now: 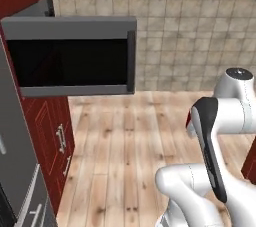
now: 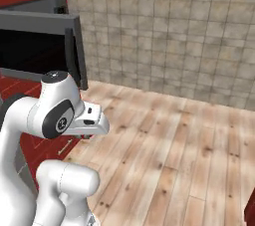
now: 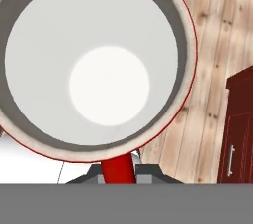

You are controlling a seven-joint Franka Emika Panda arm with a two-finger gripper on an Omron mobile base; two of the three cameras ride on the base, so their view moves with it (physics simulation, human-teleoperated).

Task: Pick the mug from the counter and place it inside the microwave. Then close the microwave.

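Hand view was taken up mostly by the mug [image 3: 94, 65], seen straight from above into its white inside, with a thin red line around the rim. Its red handle [image 3: 117, 168] pointed down toward the gripper [image 3: 117, 171], and it was clamped between the two dark finger tips, so the gripper was closed on the mug by its handle. Behind the mug, a wooden plank floor [image 3: 217, 45] was seen, and at the right edge a dark red cabinet [image 3: 239, 129] with a small metal pull was visible.

In the left base view, the microwave [image 1: 75, 61] was seen at the upper left, set among dark red cabinets [image 1: 50, 131]. Its dark window door [image 1: 70, 63] stood swung out into the room, with the curved black handle [image 1: 131, 61] at its right end. The white arm [image 1: 215, 136] was folded at the lower right, well apart from the microwave. A small red patch [image 1: 188, 119] was noticed just beside the arm; it could not be told for sure whether this was the mug.

In the right base view, the open door [image 2: 37, 51] was at the upper left, and the arm [image 2: 55, 115] was below it. A tiled wall [image 2: 174, 31] stood behind.
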